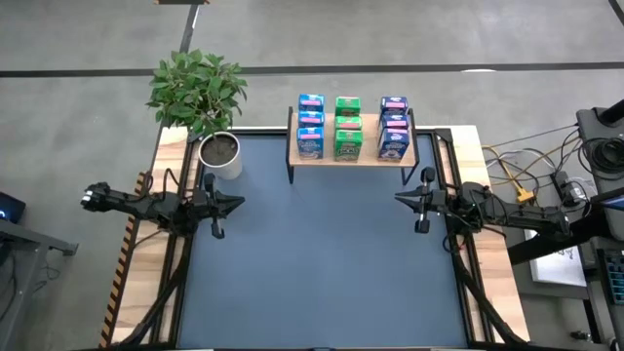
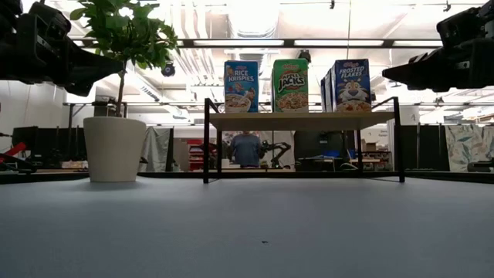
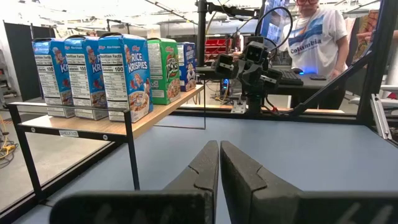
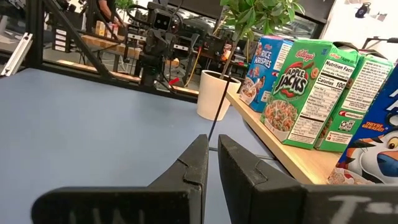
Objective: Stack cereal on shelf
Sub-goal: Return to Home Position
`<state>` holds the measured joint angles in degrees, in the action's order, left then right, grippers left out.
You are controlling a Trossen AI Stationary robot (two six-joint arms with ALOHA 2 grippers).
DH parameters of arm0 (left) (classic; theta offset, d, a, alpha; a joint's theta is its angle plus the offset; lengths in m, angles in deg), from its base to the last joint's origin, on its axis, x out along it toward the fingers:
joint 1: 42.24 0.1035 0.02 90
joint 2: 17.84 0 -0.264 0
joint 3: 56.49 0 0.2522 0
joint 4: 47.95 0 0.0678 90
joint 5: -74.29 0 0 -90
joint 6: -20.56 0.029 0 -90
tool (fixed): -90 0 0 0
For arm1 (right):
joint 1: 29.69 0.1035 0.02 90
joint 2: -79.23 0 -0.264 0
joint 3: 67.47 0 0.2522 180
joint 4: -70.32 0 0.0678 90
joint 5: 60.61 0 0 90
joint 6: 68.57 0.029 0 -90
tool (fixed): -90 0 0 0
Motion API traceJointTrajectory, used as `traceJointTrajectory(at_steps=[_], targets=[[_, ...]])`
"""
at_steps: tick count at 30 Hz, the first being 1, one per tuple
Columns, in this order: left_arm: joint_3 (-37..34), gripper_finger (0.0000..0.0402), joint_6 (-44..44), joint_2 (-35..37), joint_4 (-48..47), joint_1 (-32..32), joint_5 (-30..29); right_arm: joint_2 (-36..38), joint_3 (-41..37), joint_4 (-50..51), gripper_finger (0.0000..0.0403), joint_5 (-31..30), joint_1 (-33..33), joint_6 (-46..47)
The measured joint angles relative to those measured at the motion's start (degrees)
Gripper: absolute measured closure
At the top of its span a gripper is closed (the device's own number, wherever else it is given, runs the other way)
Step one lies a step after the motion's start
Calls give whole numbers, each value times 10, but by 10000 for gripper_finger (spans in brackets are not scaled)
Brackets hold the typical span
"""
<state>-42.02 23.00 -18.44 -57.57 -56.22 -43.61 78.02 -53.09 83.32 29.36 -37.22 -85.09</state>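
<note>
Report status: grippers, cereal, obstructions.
Left gripper shut, empty, far left. Right gripper shut, empty, far right. Cereal on shelf, three rows. Plant left of shelf, clear of it.

Left claw (image 1: pixel 232 203) and right claw (image 1: pixel 403 198), both closed, point toward each other from opposite sides.

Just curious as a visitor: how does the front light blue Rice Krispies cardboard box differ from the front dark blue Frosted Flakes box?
Place: the light blue Rice Krispies box stands at the wooden shelf's end nearer the potted plant; the dark blue Frosted Flakes box stands at the opposite end. Print: Rice Krispies shows a cereal bowl, Frosted Flakes a cartoon tiger. Both stand upright, each heading a row of three.
</note>
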Motion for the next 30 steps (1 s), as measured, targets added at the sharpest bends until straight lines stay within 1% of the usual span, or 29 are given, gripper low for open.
traceJointTrajectory(at_steps=[30], targets=[[0, 402, 0, 0, 0, 0, 0, 3, 0, 0, 374, 0, 0, 0]])
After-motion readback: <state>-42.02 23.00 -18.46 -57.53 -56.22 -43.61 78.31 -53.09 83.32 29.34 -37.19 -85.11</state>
